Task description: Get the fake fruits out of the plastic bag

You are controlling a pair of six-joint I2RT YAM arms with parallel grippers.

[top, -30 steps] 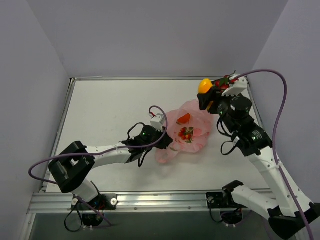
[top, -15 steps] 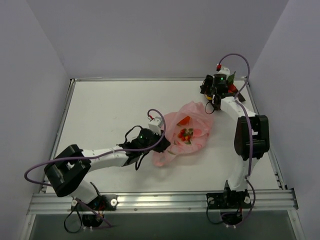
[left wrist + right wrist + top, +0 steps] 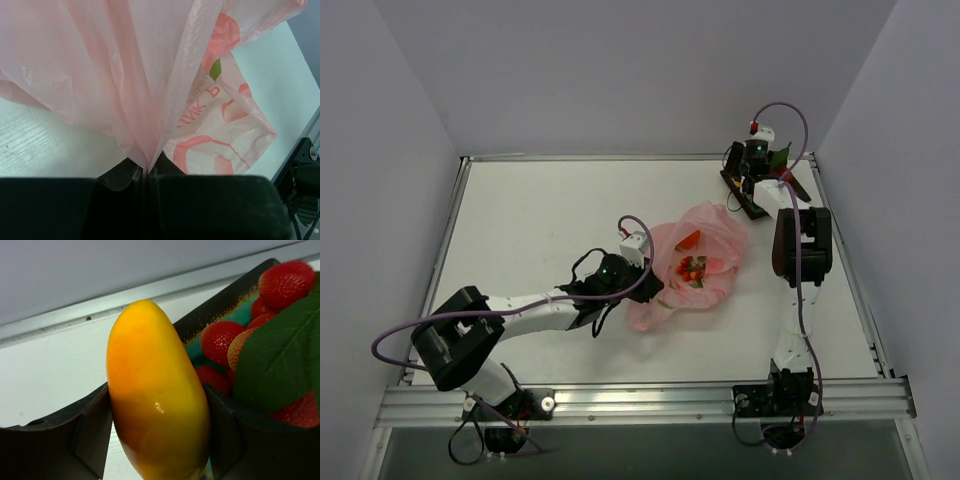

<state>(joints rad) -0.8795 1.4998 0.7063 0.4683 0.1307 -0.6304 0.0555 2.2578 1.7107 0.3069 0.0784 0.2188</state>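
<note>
Pink txt on plastic bag (image 3: 150,75) mirrored, not legible.

The right hand (image 3: 156,407) has carried the yellow-orange fruit (image 3: 150,365) out to the dark tray (image 3: 215,302).

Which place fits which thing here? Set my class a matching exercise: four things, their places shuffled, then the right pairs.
1. glossy yellow-orange toy fruit
2. thin translucent pink plastic bag
3. red toy strawberries with green leaf
4. small orange toy fruit

A. in the dark square tray
B. inside the bag
C. held in the right gripper
D. pinched by the shut left gripper

Pairs: 1-C, 2-D, 3-A, 4-B.
</note>
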